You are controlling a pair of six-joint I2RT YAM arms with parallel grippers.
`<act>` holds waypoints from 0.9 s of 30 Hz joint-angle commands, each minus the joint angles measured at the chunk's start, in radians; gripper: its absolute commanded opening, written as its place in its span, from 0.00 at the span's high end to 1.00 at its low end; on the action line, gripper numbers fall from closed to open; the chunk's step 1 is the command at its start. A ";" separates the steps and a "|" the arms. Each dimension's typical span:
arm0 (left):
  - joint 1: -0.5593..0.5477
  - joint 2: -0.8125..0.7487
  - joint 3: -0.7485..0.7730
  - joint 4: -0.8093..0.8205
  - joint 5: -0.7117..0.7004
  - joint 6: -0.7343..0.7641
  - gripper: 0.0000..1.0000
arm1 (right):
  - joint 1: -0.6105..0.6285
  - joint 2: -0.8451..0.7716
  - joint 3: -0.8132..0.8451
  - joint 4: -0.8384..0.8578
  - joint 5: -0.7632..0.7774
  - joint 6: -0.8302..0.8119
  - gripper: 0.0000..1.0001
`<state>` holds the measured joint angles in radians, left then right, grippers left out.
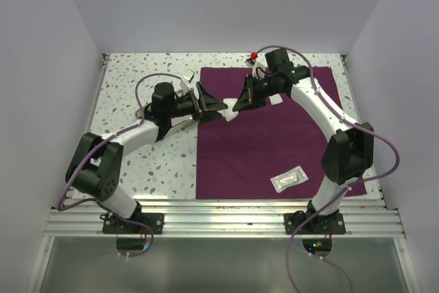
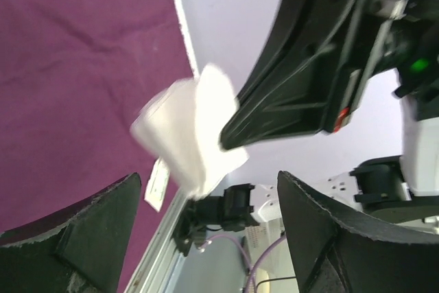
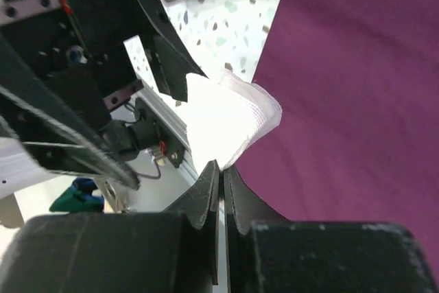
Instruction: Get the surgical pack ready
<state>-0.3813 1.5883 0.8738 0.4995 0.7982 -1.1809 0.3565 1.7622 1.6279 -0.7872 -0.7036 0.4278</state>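
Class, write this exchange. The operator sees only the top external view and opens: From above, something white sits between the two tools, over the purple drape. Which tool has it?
Observer: The right wrist view shows the right tool shut on a folded gauze square, pinching one edge.
Operator: And the left tool?
Observer: In the left wrist view the left tool stands wide open, its fingers either side of the gauze, neither touching it.
Operator: Is the gauze flat?
Observer: No; the left wrist view shows it bent, held in the air above the drape.
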 commanded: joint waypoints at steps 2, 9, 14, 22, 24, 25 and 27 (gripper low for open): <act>-0.013 -0.022 -0.015 0.171 0.022 -0.103 0.15 | 0.047 -0.070 -0.019 0.040 -0.042 0.043 1.00; -0.022 -0.017 -0.013 0.079 0.027 -0.088 0.14 | 0.065 -0.093 -0.013 0.043 -0.036 0.062 1.00; -0.022 -0.054 0.021 -0.070 -0.001 0.010 0.14 | 0.070 -0.109 -0.019 0.028 -0.039 0.054 1.00; -0.025 -0.048 -0.002 0.024 0.025 -0.068 0.14 | 0.104 -0.125 -0.045 0.049 -0.047 0.068 1.00; -0.025 -0.048 -0.009 0.040 0.027 -0.080 0.14 | 0.114 -0.133 -0.062 0.078 -0.051 0.088 1.00; -0.027 -0.047 -0.022 0.056 0.030 -0.106 0.14 | 0.117 -0.136 -0.069 0.091 -0.051 0.104 1.00; -0.027 -0.047 -0.042 0.117 0.038 -0.140 0.14 | 0.124 -0.145 -0.086 0.117 -0.050 0.115 1.00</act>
<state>-0.4026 1.5608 0.8532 0.4992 0.8196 -1.2575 0.4576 1.6726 1.5570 -0.7311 -0.7151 0.4988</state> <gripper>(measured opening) 0.861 0.022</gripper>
